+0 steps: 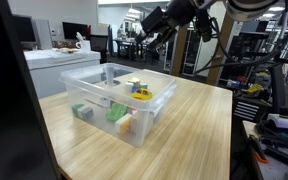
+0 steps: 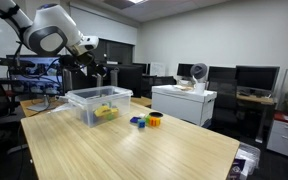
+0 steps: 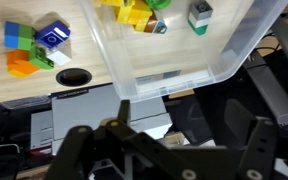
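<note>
The clear bin [image 1: 150, 124] holds coloured blocks [image 1: 117, 113]; loose blocks [image 2: 144, 120] sit beside it on the table [image 2: 134, 152]. The claw [image 3: 166, 148] hangs above, spread wide, empty.

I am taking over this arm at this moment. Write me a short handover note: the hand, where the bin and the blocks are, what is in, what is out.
Hand: open, empty, raised above the clear bin, touching nothing.
Bin: stands on the wooden table.
In the bin already: loose blocks, green, yellow and white.
Still outside: block cluster, blue, green and orange, on the table beside the bin.
</note>
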You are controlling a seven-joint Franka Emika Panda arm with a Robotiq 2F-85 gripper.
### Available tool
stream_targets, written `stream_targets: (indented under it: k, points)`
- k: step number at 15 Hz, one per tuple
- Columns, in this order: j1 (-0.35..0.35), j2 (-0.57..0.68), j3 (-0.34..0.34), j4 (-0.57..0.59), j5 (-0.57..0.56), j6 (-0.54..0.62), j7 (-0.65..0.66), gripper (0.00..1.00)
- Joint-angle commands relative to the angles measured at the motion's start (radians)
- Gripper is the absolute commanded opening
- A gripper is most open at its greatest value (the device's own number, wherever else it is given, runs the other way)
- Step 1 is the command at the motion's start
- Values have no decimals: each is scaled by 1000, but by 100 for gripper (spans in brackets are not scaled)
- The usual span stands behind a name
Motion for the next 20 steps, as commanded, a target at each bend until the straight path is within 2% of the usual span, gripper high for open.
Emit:
stream_targets:
  k: [1, 5, 8, 9, 10, 11, 14, 15, 18, 20]
  points:
    - [-36, 110, -68, 102, 20, -29, 20, 100]
    - [-82, 293, -153, 210, 23, -41, 64, 100]
    - [-97, 438, -199, 269, 3, -53, 36, 100]
    - [-279, 471, -28, 280, -25, -68, 25, 100]
    - [-141, 506, -168, 292, -26, -75, -15, 100]
    - [-187, 537, -120, 301, -35, -85, -57, 100]
    - [-228, 599, -62, 321, -38, -84, -171, 100]
    - [-325, 605, 29, 327, -132, -79, -150, 100]
    - [-420, 648, 126, 356, -242, -73, -201, 100]
    - [-468, 683, 163, 388, -313, -68, -239, 100]
